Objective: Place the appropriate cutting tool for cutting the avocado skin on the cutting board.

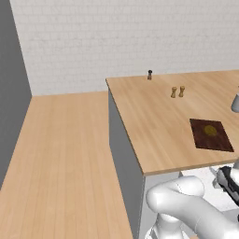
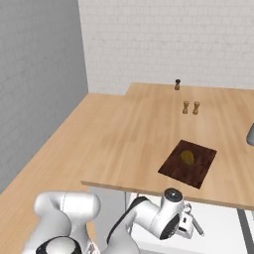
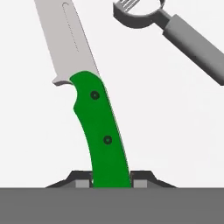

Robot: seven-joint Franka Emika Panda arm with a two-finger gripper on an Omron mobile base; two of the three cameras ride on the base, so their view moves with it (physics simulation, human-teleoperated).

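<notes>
Looking from the left base view, the flat dark reddish-brown rectangular cutting board lies at the right of the frame on the light wood desk, the small olive-yellow avocado on it; the dark two-finger gripper sits at the lower right edge, below the desk's front lip.

From the right base view, the board is right of centre and the gripper hangs low, beneath the desk edge.

In the hand view, the slim green-handled knife runs lengthwise from the bottom centre up to the upper left, its butt between the 2 jaws, which look closed on it. An all-grey looped utensil lies at the upper right. The board, I judge, sits above the jaws.
</notes>
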